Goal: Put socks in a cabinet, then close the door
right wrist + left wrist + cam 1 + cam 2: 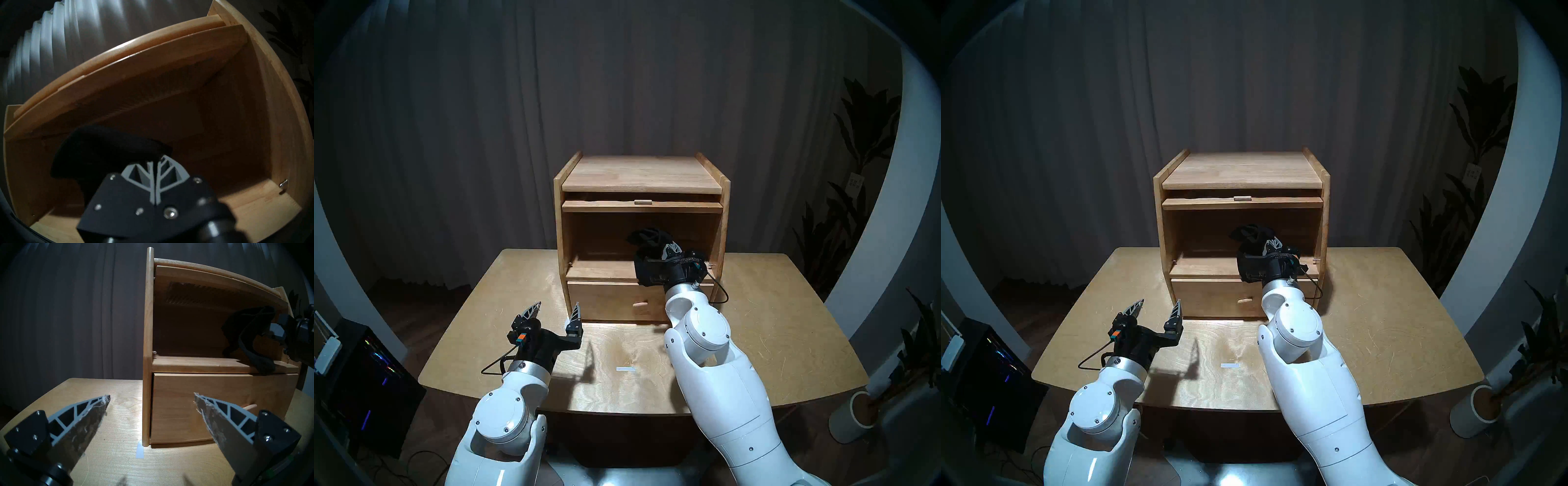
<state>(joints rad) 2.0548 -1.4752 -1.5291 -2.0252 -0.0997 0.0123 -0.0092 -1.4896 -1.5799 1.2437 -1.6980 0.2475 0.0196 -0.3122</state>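
With no readable writing anywhere, the left gripper (554, 310) hovers spread wide and empty over the table (772, 322), while the right gripper (665, 246) pinches the black socks (648, 237) at the mouth of the cabinet (641, 173), its door (641, 206) slid up under the top.

The right gripper (667, 249) reaches level into the cabinet (641, 173), fingers pressed together; the left gripper (553, 310) hovers before it, fingers spread.

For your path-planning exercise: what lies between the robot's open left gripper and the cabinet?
Only bare table. In the head view, nothing stands between the left gripper and the cabinet; the left wrist view shows just a tape strip at its corner post.
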